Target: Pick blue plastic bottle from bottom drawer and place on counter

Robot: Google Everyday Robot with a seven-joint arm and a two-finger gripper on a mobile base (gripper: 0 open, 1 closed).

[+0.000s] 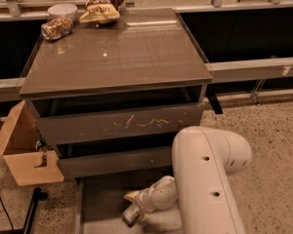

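Lying in bottom drawer (100,206), which stands pulled out at cabinet foot: blue plastic bottle (130,214), 1 pc, on the tray floor approx. mid-width, near the front. Long axis slanted, low end toward viewer-left, upper end running up-right into the tool, roughly in line w/ the forearm. Gripper (135,204): down inside the drawer, right at the bottle's upper end, touching or as good as; the bottle sits just below-left of its tip. Grip state: not gripping, jaws are well open. Single arm (210,179), bulky white housing, stands at drawer's right side and blocks sight of tray's right half. Overhead, in order: plain drawer front (115,162) directly above tray's rear; scratched drawer front (122,125) above that; then counter (122,57), its front lip set back behind both fronts. Judgement: the lift turns on bringing the bottle out toward the viewer before going up, else it meets those fronts. Counter contents, all at far-left back corner: shiny can (56,27) on its side, white bowl (62,9), snack bag (101,9); near and right portions look free for set-down. Floor, left of cabinet: open cardboard box (24,150), well apart from tool path.
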